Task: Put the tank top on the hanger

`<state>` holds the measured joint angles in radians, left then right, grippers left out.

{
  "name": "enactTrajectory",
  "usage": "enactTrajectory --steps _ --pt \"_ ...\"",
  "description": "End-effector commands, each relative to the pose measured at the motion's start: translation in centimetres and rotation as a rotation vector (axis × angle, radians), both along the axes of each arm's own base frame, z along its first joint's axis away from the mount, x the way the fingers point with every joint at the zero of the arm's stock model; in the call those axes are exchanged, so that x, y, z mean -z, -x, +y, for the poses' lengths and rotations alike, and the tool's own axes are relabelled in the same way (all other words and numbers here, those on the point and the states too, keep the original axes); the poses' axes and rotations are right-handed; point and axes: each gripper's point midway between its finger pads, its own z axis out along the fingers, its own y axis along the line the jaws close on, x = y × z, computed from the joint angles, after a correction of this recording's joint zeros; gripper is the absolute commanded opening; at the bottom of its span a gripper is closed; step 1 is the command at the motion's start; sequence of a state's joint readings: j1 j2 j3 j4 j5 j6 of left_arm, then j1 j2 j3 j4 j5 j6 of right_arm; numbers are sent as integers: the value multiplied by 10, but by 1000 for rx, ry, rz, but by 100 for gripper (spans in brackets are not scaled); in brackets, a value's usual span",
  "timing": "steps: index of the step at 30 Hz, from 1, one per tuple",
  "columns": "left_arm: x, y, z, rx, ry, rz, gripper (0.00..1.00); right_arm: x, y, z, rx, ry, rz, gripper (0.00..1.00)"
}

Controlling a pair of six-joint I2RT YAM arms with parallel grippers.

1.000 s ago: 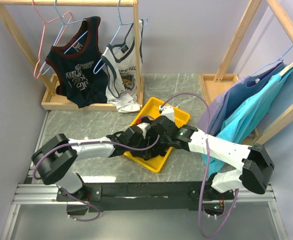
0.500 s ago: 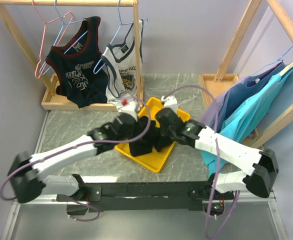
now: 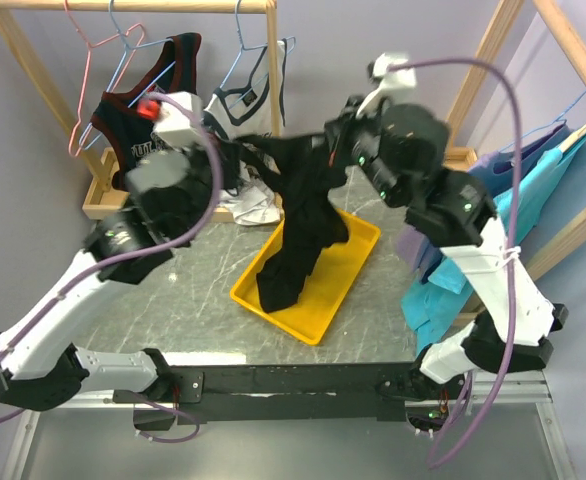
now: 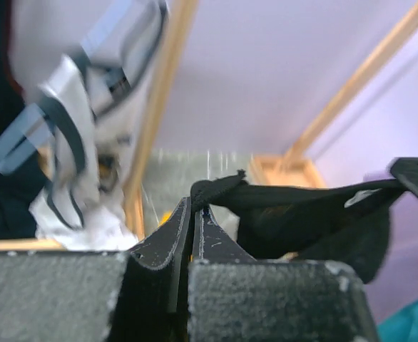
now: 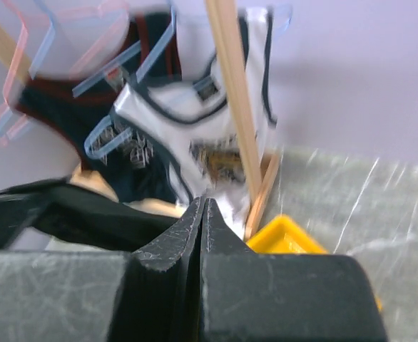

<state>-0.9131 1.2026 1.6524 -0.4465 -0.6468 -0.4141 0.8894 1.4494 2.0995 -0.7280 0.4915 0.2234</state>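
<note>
- L gripper (image 4: 195, 209): fingers pinched tight on a strap of the tank top (image 3: 298, 215); no gap
- R gripper (image 5: 204, 206): fingers pressed together; black fabric runs in from its left
- tank top strung between both grippers, lower end hanging into yellow tray (image 3: 351, 272)
- hanger (image 3: 83, 80) on wooden rack (image 3: 273, 90), back left; well apart from tank top

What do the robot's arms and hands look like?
Both the left arm and the right arm have smooth white tubes joined by chunky black joints. A thin purple cable loops along each one. The left hand and the right hand each have two flat black fingers that taper to a point, set on rough dark grey blocks.
</note>
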Motion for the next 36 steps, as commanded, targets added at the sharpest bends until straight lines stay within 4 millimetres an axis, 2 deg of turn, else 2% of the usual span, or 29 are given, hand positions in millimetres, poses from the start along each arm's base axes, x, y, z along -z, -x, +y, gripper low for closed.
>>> enactTrajectory --steps 1,5,8,9,11,12,14,15,16,17,18,19,20,21,23,26,27,28,31,33,36 --pt "-39 5 41 -122 -41 -81 1 -28 -4 -24 66 106 -72 0" --pt "-51 7 57 -173 -44 -119 1 -37 1 -13 -16 99 -116 0" --pt "-64 4 64 -210 -46 -159 1 -22 -2 -7 -34 121 -104 0" --pt "-70 3 67 -225 -57 -176 1 -10 -7 -6 -17 141 -82 0" --pt "-81 3 68 -227 -38 -206 1 -4 -16 -19 20 133 -62 0" --pt "-86 2 61 -194 -44 -222 1 5 -19 -19 21 112 -32 0" --pt "-88 -1 52 -166 -56 -219 1 5 -12 -21 -16 59 -16 0" --pt "-87 -4 43 -144 -74 -209 1 28 -11 -12 -41 51 35 5" --pt "-85 -5 39 -131 -82 -205 1 41 -6 -2 -98 41 58 22" --pt "-83 -6 37 -124 -86 -203 1 34 8 11 -202 -24 28 28" --pt "-79 -7 35 -118 -86 -199 1 81 10 27 -252 -3 116 32" --pt "-78 -7 34 -110 -87 -200 1 94 15 35 -297 -19 132 40" --pt "-76 -6 35 -111 -79 -198 1 87 24 46 -380 -85 91 43" --pt "-73 -5 35 -109 -79 -197 1 123 29 55 -414 -94 162 46" --pt "-70 -5 33 -100 -81 -188 1 136 49 74 -558 -170 168 50" --pt "-66 -7 30 -98 -89 -173 1 143 69 89 -629 -297 192 50" --pt "-64 -8 28 -96 -94 -169 1 145 67 88 -580 -323 201 50" --pt "-62 -9 27 -95 -98 -161 1 145 80 96 -599 -338 197 54" --pt "-59 -10 23 -83 -93 -151 1 149 92 100 -575 -437 206 54" --pt "-56 -11 19 -73 -88 -146 1 152 95 103 -571 -509 205 54" --pt "-53 -13 15 -65 -85 -138 1 145 92 111 -570 -583 189 52"
